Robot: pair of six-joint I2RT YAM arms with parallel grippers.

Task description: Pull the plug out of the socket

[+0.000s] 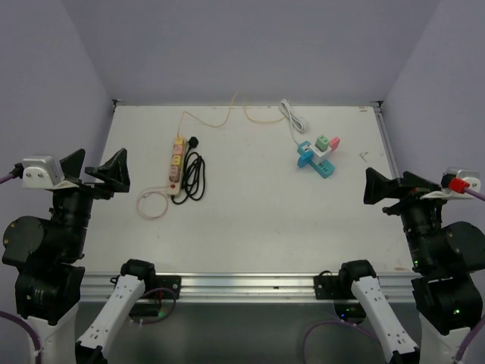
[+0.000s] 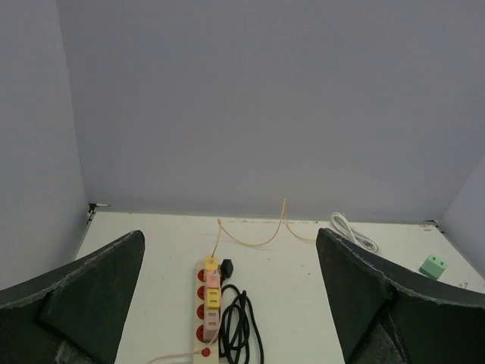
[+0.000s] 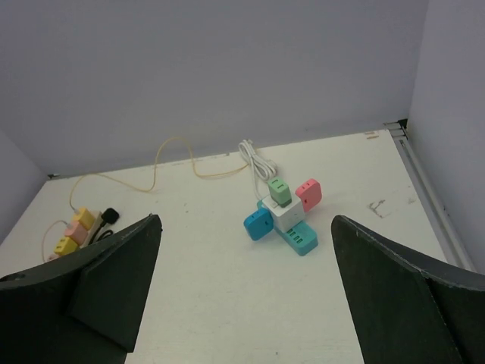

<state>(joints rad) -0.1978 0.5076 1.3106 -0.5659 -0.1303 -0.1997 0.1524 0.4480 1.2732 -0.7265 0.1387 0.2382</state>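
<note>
Currently both arms sit back at the near edge of the surface (image 1: pixel 265 227). The left end effector (image 1: pixel 97 168) and the right end effector (image 1: pixel 392 186) each have their fingers spread as wide as they go and hold nothing. Farther in on the left lies the power strip (image 1: pixel 176 168), running away from the arms, with a coil of black cord (image 1: pixel 195 176) touching its right side. The black plug (image 1: pixel 195 141) sits at the strip's far end, by the yellow outlet; whether it is fully seated is too small to tell. The main risk, I judge, is that the strip lies loose, so a pull on the plug would drag the whole strip along unless the other arm pins it. A descending finger could also snag the coil or the thin cream cable (image 1: pixel 155 203). On the right, the cube socket (image 1: pixel 318 155) with its coloured adapters could be mistaken for the target.
</note>
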